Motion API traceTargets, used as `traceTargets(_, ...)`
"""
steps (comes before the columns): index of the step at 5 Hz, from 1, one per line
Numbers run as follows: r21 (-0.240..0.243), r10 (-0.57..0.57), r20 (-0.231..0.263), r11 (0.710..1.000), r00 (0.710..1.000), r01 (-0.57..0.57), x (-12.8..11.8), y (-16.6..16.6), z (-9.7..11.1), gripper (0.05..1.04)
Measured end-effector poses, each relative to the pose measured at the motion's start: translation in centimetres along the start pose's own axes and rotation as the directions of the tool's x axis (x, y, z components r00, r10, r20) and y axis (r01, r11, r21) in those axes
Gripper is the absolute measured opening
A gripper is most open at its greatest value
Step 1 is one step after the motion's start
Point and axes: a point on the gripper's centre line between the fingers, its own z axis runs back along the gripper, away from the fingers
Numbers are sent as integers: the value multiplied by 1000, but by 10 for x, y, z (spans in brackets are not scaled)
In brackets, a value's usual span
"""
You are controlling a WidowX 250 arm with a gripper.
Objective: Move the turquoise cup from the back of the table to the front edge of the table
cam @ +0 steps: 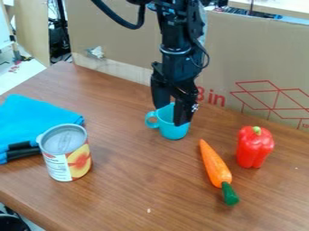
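I had the black two-finger hand [170, 115] spread at the turquoise, plastic-looking mug [174, 132], and closing off-centre could've tipped it on the brown wooden desk [138, 185].

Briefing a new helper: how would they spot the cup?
On the brown table, find the black arm hanging before the cardboard. The turquoise cup stands at its jaws, its looped handle setting it apart from the carrot and pepper.
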Motion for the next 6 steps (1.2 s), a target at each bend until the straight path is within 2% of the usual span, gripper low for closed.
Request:
traceTargets(2, -8, -29, 9, 1000, 1000, 29, 6, 1, -15, 1001)
traceTargets(4, -18, -21, 81, 1000, 996, 22, 13, 5, -20, 1001)
traceTargets(6, -70, 2, 42, 998, 999, 1, 11, 0, -38, 1001)
